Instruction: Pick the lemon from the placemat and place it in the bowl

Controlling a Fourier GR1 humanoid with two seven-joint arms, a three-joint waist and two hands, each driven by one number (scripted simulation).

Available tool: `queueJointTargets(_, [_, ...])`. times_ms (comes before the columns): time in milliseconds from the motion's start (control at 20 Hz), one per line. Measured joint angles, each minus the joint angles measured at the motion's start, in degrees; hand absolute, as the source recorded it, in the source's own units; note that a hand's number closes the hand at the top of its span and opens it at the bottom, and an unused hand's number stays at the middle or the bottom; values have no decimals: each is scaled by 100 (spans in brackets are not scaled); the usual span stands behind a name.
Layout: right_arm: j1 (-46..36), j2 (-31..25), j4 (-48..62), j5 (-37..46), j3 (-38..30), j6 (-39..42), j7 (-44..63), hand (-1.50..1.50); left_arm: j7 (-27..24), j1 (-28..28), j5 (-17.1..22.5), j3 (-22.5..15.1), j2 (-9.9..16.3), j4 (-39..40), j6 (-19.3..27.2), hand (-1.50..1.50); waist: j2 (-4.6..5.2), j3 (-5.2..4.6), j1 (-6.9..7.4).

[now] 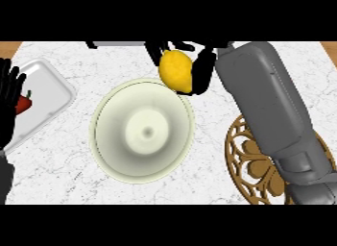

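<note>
Lemon held over the bowl's far rim

The right robot hand (pixel 199 67) curls around the lemon (pixel 175 70) just above the pale bowl's (pixel 107 144) upper edge; the left robot hand (pixel 2 103) rests open at the view's left, over a white tray (pixel 47 86).

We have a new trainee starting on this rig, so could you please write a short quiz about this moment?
1. True or false: the lemon already rests inside the bowl.
2. Which hand holds the lemon? A) left hand B) right hand
3. Fill in: the right forearm crosses above the round brown ____.

Key:
1. False; it is held at the bowl's far rim, not lying inside.
2. B; the left hand is open at the view's left edge, over a white tray.
3. placemat
</note>
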Motion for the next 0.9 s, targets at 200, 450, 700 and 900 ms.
queueJointTargets(200, [542, 316, -466, 205, 525, -424, 404, 150, 0, -80, -13, -12, -11, 32, -31, 0, 27, -1, 43])
queueJointTargets(450, [1084, 439, -446, 421, 1117, -1111, 853, -150, -53, -183, -64, -44, -60, 131, -33, 0, 53, -1, 107])
queueJointTargets(700, [1371, 489, -19, -271, 1666, -1770, 1304, -150, -43, -320, -77, -57, -59, 224, -78, 0, 75, -1, 185])
queueJointTargets(900, [1561, 503, 178, -1128, 1835, -2167, 1249, -150, -39, -312, -86, -77, -89, 219, -92, 0, 84, 1, 233])
